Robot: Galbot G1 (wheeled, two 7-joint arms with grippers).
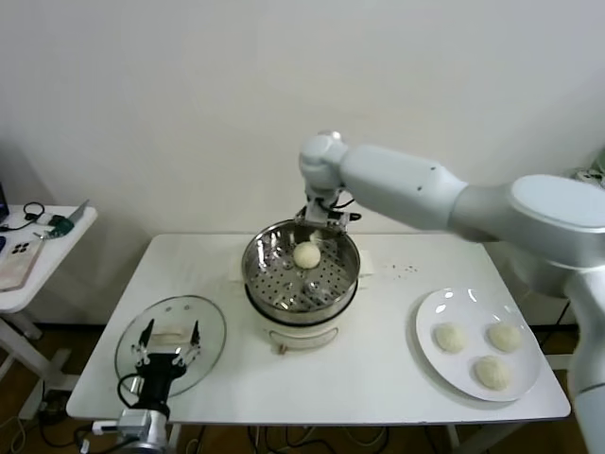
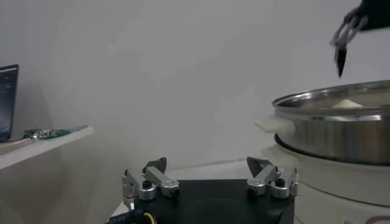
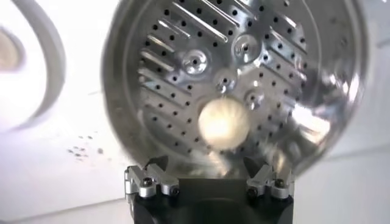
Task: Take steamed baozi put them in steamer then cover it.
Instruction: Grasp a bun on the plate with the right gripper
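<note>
One steamed baozi [image 1: 306, 254] lies on the perforated floor of the shiny steamer [image 1: 253, 260] at mid-table. My right gripper [image 1: 326, 222] hangs open and empty just above the steamer's far rim. In the right wrist view, that gripper [image 3: 205, 163] looks down on the baozi [image 3: 223, 123] in the steamer [image 3: 183, 91]. Three more baozi [image 1: 448, 337] sit on a white plate [image 1: 463, 307] at the right. The glass cover [image 1: 213, 336] lies flat at the front left. My left gripper [image 1: 171, 333] is open over it, holding nothing. The left wrist view shows its fingers spread [image 2: 206, 162].
A small side table [image 1: 38, 236] with loose items stands off the table's left end. A few dark crumbs [image 1: 406, 270] lie behind the plate. The steamer's white pot base [image 1: 301, 333] rests between cover and plate.
</note>
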